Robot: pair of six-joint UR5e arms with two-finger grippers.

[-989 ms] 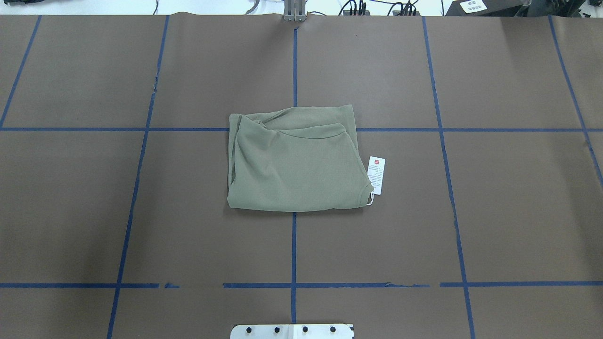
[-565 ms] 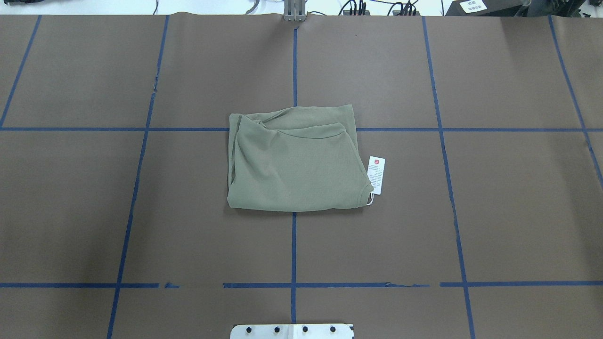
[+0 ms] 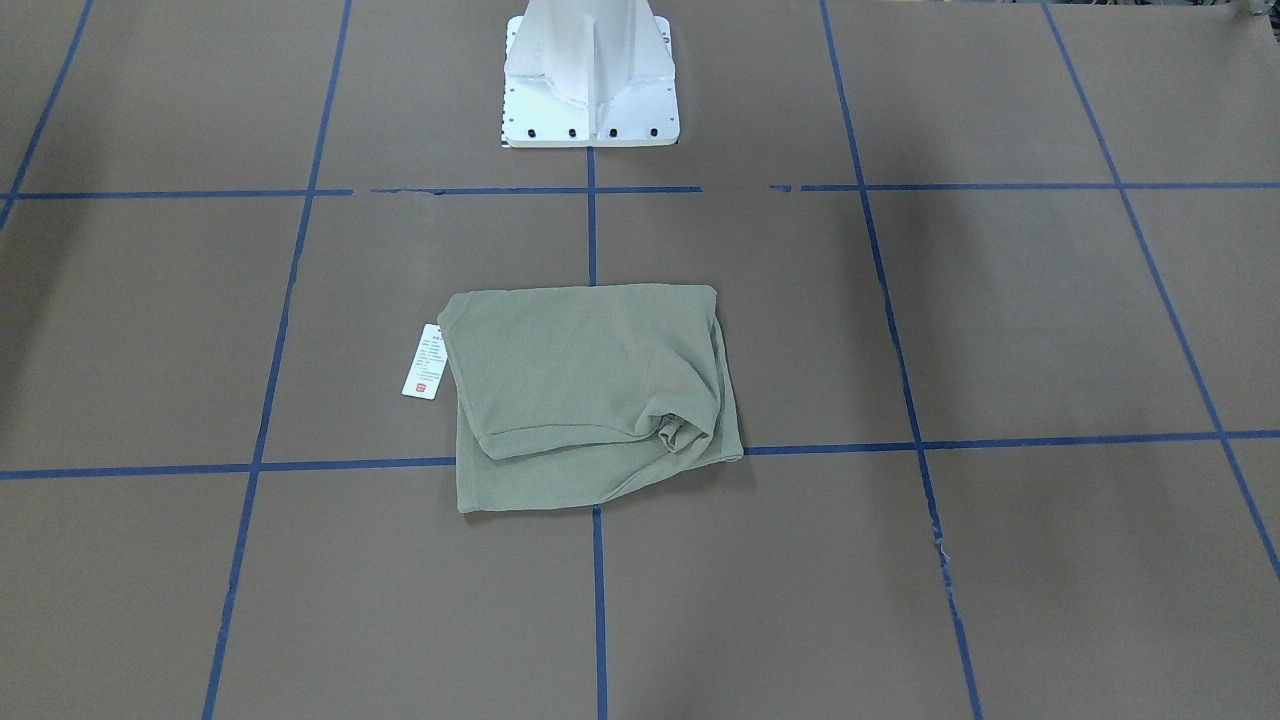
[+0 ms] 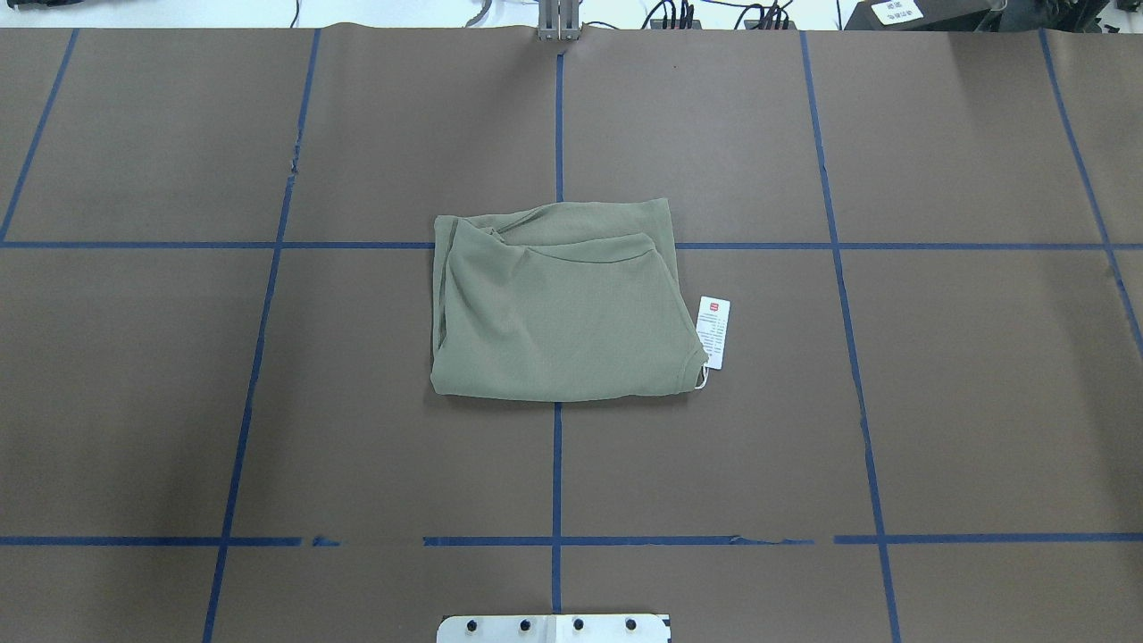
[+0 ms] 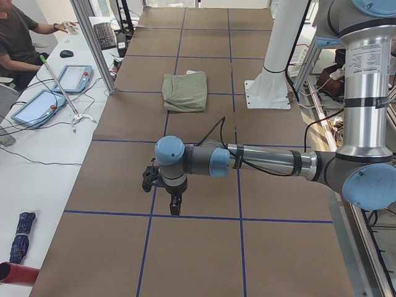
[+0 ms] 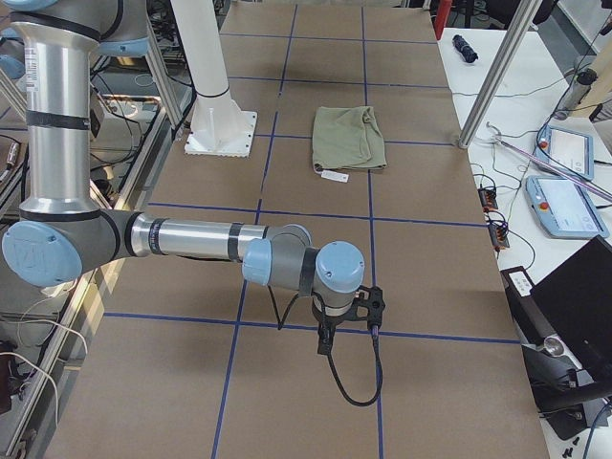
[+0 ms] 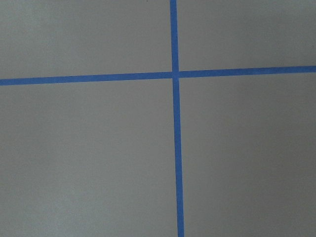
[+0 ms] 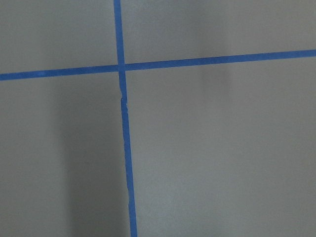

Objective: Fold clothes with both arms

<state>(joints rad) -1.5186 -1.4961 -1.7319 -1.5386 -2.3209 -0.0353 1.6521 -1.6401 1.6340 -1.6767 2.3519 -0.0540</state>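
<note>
Green shirt (image 4: 558, 313) lies folded, tag (image 4: 713, 332) alongside.

table (image 4: 982, 402): brown, blue tape grid (image 4: 557, 464) | side desk (image 5: 43, 142): white, tablets (image 5: 74, 77), keyboard (image 5: 103, 35)

One green shirt (image 4: 554, 313) with one white tag (image 4: 713, 332) on the tabletop (image 4: 938, 402); two robot arms, left arm (image 5: 266, 162) and right arm (image 6: 191, 237); one pedestal (image 3: 590, 80); one seated man (image 5: 15, 37).
</note>
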